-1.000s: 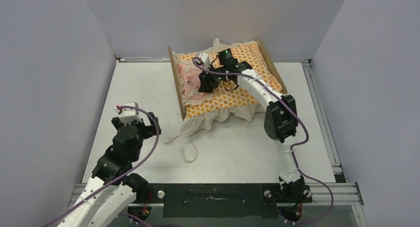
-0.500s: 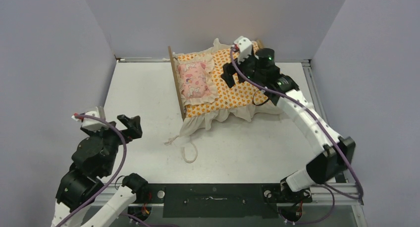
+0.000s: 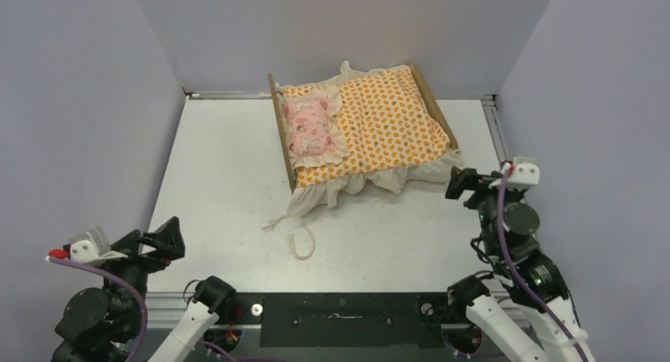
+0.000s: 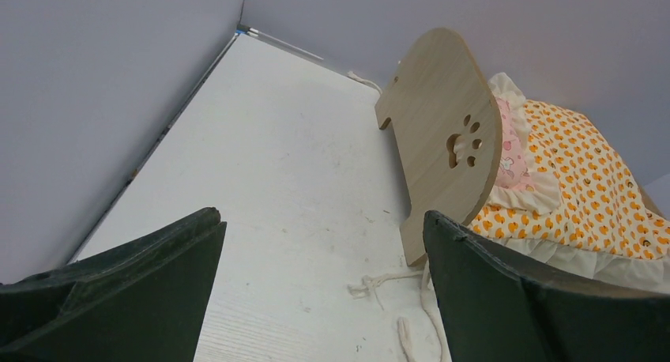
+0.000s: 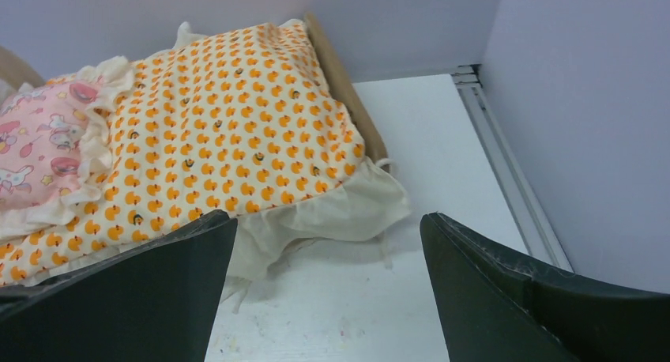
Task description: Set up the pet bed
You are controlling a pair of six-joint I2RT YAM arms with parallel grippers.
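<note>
The pet bed (image 3: 280, 137) stands at the back of the table, its plywood headboard (image 4: 442, 133) with a paw-print cutout facing left. An orange-patterned ruffled mattress (image 3: 387, 125) covers it, so the base is hidden. A small pink frilled pillow (image 3: 308, 126) lies on the mattress against the headboard. The footboard edge (image 5: 344, 85) shows behind the mattress (image 5: 229, 133). My left gripper (image 3: 162, 242) is open and empty at the near left corner, far from the bed. Near the right edge, my right gripper (image 3: 468, 182) is also open and empty, just short of the mattress ruffle.
White tie cords (image 3: 296, 235) from the mattress trail on the table in front of the headboard, also in the left wrist view as cords (image 4: 395, 287). Grey walls close in three sides. A metal rail (image 5: 506, 164) runs along the right edge.
My right gripper let go over the pillow, opened, and drew back from the bed to the near right. The left arm pulled back toward the near left corner. The pillow stays on the mattress.
</note>
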